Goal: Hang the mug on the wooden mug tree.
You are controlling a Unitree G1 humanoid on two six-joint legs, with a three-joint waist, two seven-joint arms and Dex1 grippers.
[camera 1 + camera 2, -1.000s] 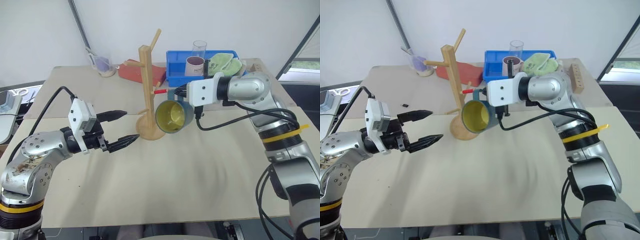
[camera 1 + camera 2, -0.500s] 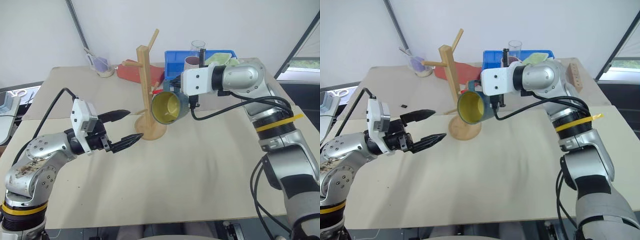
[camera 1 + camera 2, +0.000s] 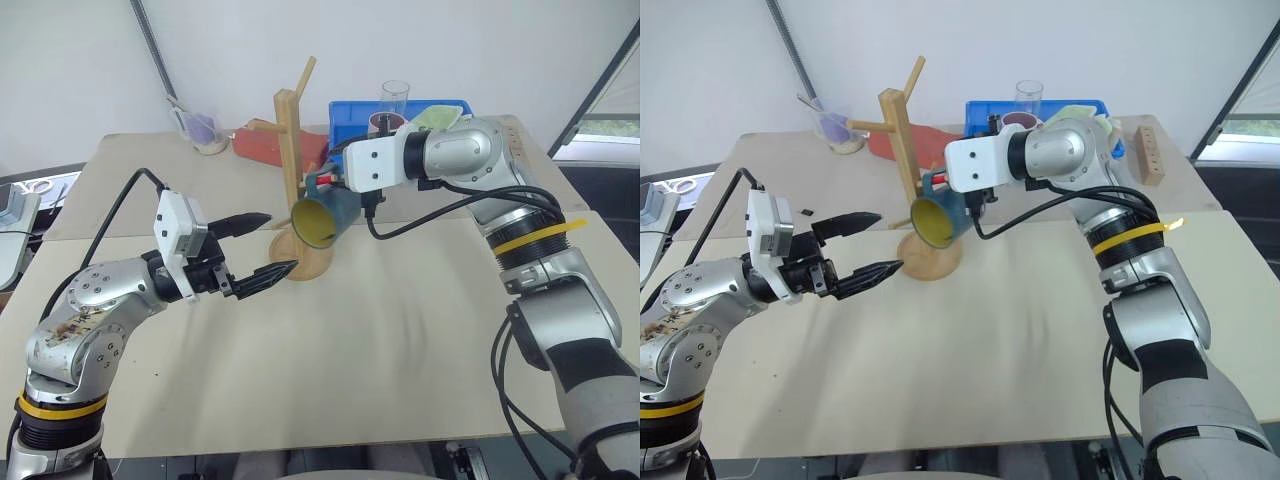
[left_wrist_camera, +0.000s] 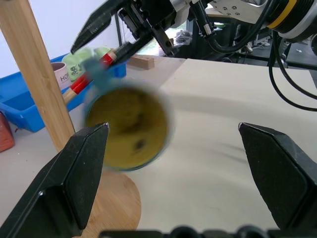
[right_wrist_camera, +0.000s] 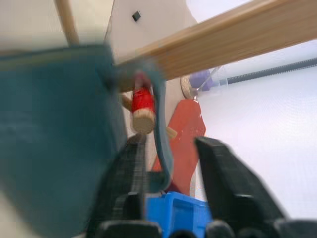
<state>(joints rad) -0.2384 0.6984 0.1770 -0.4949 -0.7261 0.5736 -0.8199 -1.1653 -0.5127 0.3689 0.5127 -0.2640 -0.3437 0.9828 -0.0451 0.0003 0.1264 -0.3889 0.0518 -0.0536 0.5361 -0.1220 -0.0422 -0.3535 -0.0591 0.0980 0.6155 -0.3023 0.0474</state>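
The teal mug [image 3: 322,215] with its yellow inside hangs tilted beside the post of the wooden mug tree [image 3: 290,150]. Its loop handle [image 5: 161,148] sits over the red-tipped peg [image 5: 141,101]. The mug looks blurred in both wrist views. My right gripper [image 5: 171,144] is open, one finger on each side of the handle, just behind the mug. My left gripper [image 3: 275,242] is open and holds nothing. It is level with the tree's round base [image 3: 305,262] and left of it, pointing at the mug [image 4: 129,129].
Behind the tree a blue bin [image 3: 350,150] holds a white mug, a clear glass and a green cloth. A red object [image 3: 265,145] and a plastic cup [image 3: 205,130] stand at the back left. A wooden block with holes [image 3: 1152,150] lies at the back right.
My right gripper carried the mug left to the tree and opened. The mug now hangs by its handle on the red-tipped peg, mouth tipped down. The left gripper has moved slightly right, toward the tree.
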